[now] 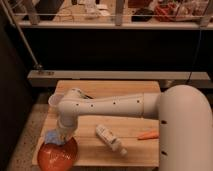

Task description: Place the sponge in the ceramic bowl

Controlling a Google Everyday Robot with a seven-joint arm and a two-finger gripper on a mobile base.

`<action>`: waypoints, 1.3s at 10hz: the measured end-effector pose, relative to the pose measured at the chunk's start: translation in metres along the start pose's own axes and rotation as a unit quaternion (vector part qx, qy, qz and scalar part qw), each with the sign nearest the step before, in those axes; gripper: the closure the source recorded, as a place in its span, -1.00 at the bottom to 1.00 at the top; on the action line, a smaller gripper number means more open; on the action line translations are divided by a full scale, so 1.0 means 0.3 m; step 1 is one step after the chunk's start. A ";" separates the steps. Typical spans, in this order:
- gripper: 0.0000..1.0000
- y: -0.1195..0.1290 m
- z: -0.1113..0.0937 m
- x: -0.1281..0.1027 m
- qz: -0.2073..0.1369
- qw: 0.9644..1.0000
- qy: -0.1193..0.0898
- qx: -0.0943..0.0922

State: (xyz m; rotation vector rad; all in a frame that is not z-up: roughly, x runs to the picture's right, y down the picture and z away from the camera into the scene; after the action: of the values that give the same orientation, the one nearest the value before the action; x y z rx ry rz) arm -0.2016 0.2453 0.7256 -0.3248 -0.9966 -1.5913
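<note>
My gripper (59,134) hangs at the end of the white arm, over the front left corner of the wooden table. A small light-blue sponge (52,137) sits between its fingers, and the gripper is shut on it. The sponge is just over the far rim of the ceramic bowl (60,158), a round glossy orange-red bowl at the table's front left edge. The lower part of the bowl is cut off by the frame. The gripper's wrist hides the fingers' upper parts.
A white oblong bottle (111,139) lies on the table (125,90) to the right of the bowl. A small orange object (148,134) lies further right, by the arm's base. A pale translucent cup (53,101) stands behind the gripper. A pale grey rail and shelf run behind the table.
</note>
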 end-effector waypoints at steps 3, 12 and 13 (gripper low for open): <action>0.79 0.002 -0.005 -0.006 -0.001 1.000 -0.005 -0.002; 0.79 -0.018 0.000 -0.020 -0.011 1.000 -0.024 -0.010; 0.79 -0.017 0.003 -0.022 -0.011 1.000 -0.025 -0.011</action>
State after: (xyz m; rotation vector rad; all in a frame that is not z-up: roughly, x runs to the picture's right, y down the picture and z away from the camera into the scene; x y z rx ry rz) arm -0.2046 0.2501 0.7195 -0.3711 -1.0260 -1.6221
